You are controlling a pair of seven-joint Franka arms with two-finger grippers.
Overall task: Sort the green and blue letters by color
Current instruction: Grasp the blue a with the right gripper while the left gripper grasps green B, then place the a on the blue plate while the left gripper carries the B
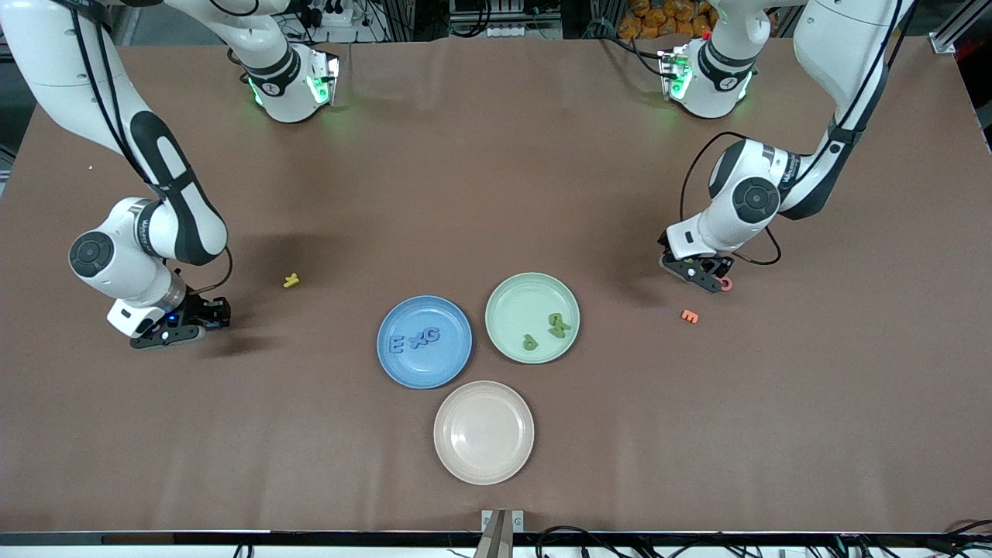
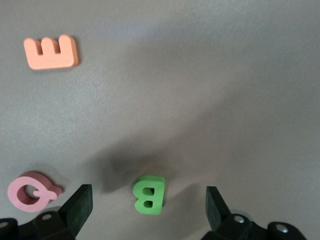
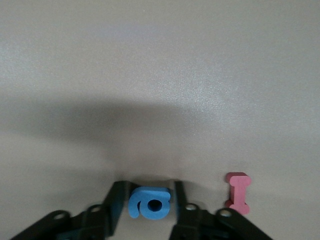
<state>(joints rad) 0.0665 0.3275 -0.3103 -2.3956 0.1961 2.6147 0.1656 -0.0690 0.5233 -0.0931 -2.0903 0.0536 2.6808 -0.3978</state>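
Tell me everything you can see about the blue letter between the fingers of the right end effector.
The blue letter is a small, chunky piece, mid-blue and matte, like foam. It has a rounded body with one round hole and a curved tail, so it looks like a lowercase "a" or "e"; which one I cannot tell. It lies flat on the brown table, between the two black fingers of the right end effector, which stand close on both sides. A dark red letter I lies beside it, apart.

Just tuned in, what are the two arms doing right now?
The right gripper is down at the table, fingers closing around a blue letter beside a dark red letter. The left gripper is open, straddling a green B. The blue plate holds three blue letters, the green plate three green ones.
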